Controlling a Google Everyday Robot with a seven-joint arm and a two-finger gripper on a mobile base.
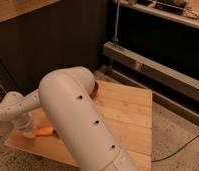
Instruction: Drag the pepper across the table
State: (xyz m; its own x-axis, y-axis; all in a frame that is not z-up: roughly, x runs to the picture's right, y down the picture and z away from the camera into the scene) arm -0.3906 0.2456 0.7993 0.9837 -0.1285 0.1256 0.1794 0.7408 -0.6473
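The pepper (44, 131) is a slim orange piece lying on the near left part of the light wooden table (128, 110). My gripper (28, 131) comes straight down from the white wrist at the pepper's left end and covers that end. The big white arm sweeps across the middle of the view and hides the table behind it. Only the right half of the pepper shows.
A dark-red round object (96, 89) peeks out behind the arm at the table's far side. A metal rack with rails (153, 65) stands to the right, and a dark wall panel is behind. A cable (183, 147) lies on the speckled floor at right.
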